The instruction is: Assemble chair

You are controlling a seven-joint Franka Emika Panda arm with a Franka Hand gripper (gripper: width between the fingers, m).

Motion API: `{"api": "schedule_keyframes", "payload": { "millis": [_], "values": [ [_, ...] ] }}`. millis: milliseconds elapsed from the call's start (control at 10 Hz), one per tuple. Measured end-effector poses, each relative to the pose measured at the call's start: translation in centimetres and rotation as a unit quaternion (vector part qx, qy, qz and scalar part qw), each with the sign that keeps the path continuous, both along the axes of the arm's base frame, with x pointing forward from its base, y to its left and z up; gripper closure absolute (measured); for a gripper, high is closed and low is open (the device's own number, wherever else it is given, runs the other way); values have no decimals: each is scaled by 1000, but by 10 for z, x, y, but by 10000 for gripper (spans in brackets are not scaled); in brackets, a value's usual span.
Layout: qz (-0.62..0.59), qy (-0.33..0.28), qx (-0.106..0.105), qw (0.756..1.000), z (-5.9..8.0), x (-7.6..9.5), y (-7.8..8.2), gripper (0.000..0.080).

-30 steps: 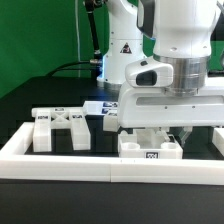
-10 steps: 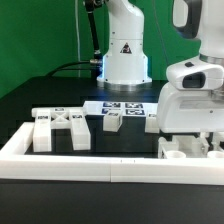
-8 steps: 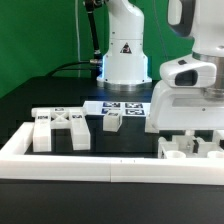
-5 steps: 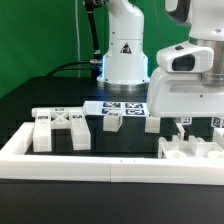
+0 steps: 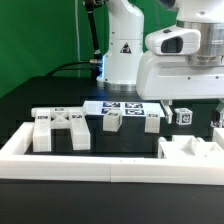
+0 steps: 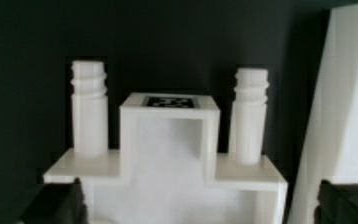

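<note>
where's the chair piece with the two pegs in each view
Exterior view: the pegged chair piece sits low at the exterior view's right, just behind the border rail.
Wrist view: the same piece fills the middle of the picture, its pegs upright on either side of a tag.
Shared landmark: the black table beneath it.

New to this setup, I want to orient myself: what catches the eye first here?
The white plastic chair piece with two ribbed upright pegs fills the wrist view, a black-and-white tag on its top between the pegs. At the exterior view's right, the bulky white robot arm hangs above that piece, which sits just behind the long white border rail.
</note>
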State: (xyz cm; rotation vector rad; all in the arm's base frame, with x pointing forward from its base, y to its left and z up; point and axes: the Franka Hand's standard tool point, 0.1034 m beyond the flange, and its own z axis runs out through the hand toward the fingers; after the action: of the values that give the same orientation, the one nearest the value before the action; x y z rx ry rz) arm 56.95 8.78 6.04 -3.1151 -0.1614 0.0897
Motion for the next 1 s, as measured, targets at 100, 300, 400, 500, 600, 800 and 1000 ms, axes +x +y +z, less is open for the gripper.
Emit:
{"api": "schedule_keyframes", "payload": {
  "millis": [100, 300, 400, 500, 600, 800, 1000],
  "values": [
    [0, 0, 0, 1000, 0, 0, 0, 151],
    [-7, 3, -1, 1000, -1, -5, -3, 151],
    [-24, 12, -6, 1000, -1, -19, -12, 151],
    [-38, 25, -8, 999, -5, -36, -24, 151],
    [-50, 34, -12, 998, -8, -48, -37, 151],
    [-57, 40, -14, 997, -10, -60, -50, 151],
    [-55, 40, -14, 998, -10, -59, -48, 151]
  ]
}}
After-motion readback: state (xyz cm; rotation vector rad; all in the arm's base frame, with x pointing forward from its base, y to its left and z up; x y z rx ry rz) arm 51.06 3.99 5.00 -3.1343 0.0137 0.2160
